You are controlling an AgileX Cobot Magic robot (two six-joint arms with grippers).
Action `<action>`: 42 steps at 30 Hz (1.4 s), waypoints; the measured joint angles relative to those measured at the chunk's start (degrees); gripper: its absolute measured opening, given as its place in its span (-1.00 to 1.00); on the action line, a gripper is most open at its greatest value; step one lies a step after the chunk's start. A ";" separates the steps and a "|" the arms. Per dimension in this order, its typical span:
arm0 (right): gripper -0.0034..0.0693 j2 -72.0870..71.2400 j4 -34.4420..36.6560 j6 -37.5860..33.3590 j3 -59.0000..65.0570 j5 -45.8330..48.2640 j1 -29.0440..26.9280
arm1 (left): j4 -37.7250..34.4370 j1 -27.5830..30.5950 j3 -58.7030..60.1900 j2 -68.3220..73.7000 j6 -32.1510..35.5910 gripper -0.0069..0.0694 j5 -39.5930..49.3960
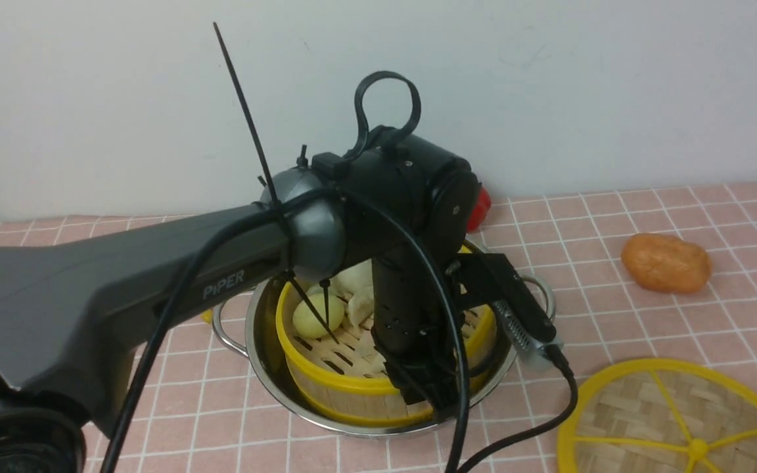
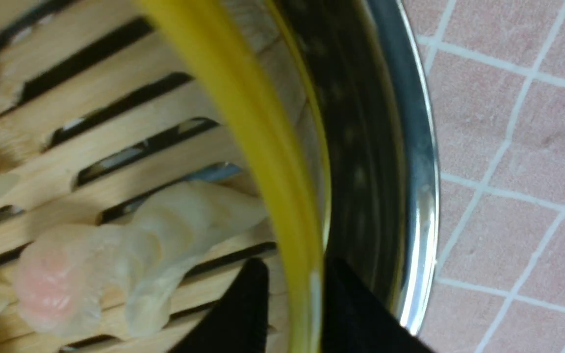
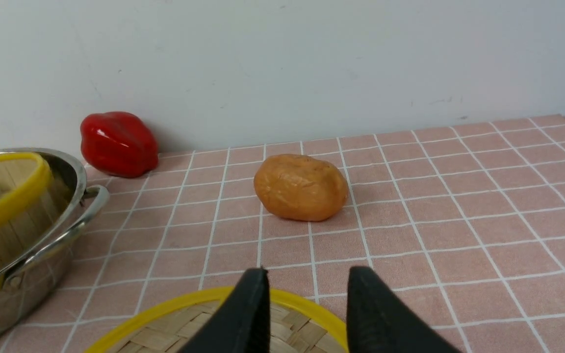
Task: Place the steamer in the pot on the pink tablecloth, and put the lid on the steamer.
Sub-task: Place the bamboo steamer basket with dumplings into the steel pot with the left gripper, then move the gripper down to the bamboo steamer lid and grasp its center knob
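Steamer (image 1: pixel 352 368) sits inside the pot (image 1: pixel 273 387) on the pink tablecloth (image 1: pixel 615 217); left gripper (image 2: pixel 292 274) straddles its yellow rim, pinching or loose I can't tell. Right gripper (image 3: pixel 307 277) hangs part open short of the lid (image 1: pixel 667 414), idle and not aimed down at it

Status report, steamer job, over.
Left gripper open astride rim of yellow-rimmed bamboo steamer; right gripper open short of flat woven lid. Steamer in steel pot. Left arm in lid's way.
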 joint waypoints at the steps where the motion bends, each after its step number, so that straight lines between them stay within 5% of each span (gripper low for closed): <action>1: -0.24 0.00 0.00 0.00 0.00 0.00 0.00 | 0.06 0.00 0.00 0.16 -0.05 -0.29 -0.06; 8: -0.24 0.00 0.00 0.00 0.00 0.00 0.00 | 3.20 0.00 -0.55 0.51 -3.61 0.41 -0.37; 15: -0.24 0.00 0.00 0.00 0.00 0.00 0.00 | 4.86 0.00 -2.88 -2.83 -9.32 0.58 -0.42; 19: -0.24 0.00 0.00 0.00 0.00 0.00 0.00 | 5.67 0.00 -4.86 -9.93 -11.79 0.36 -0.54; 23: -0.24 0.00 0.00 0.00 0.00 0.00 0.00 | 8.70 0.52 -5.03 -18.73 -13.22 -0.47 -0.42; 26: -0.24 0.00 0.00 0.00 0.00 0.00 0.00 | 11.54 1.93 -5.03 -25.68 -14.78 -0.83 -0.31; 42: -0.24 0.00 0.00 0.00 0.00 0.00 0.00 | 18.09 2.71 -5.15 -38.18 -14.85 -0.87 -0.18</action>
